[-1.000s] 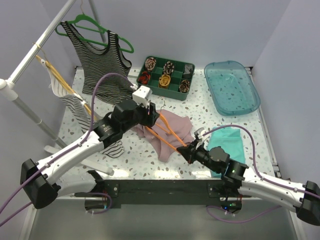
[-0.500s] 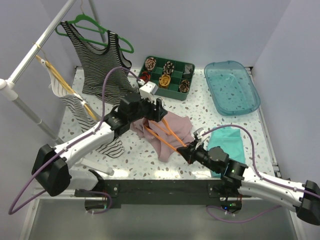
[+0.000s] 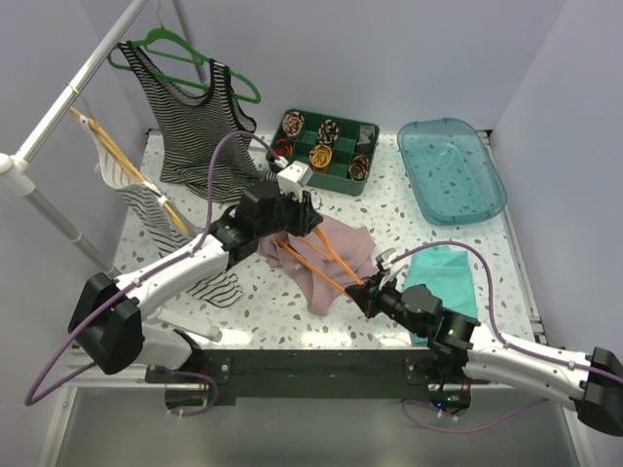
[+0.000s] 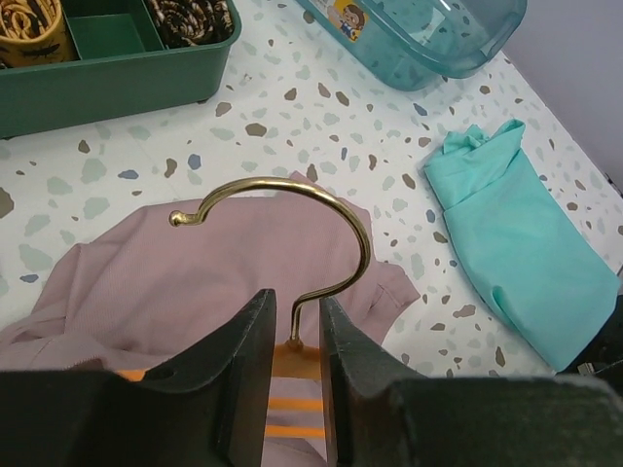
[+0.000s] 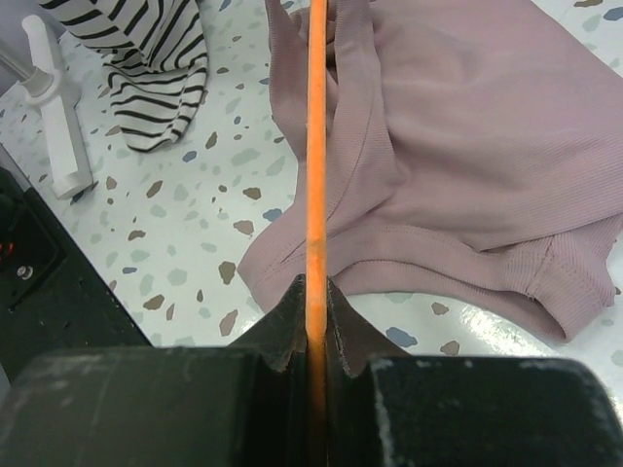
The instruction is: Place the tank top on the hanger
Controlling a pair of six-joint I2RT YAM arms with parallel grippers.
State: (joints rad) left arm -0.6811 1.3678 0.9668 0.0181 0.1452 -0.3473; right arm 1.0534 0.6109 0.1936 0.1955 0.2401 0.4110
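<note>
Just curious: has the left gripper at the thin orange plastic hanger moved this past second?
Yes, the left gripper shifted toward the green compartment tray.

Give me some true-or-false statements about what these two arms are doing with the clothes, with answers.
1. The right gripper clamps a bar of the thin orange plastic hanger, and the left gripper is still closing around its metal hook. True.
2. The dusty-pink fabric tank top is lifted off the speckled table. False: it lies on it.
3. The folded teal cloth lies inside the clear teal plastic bin. False: it lies on the table, outside.
4. A striped tank top hangs on a green hanger. True.
</note>
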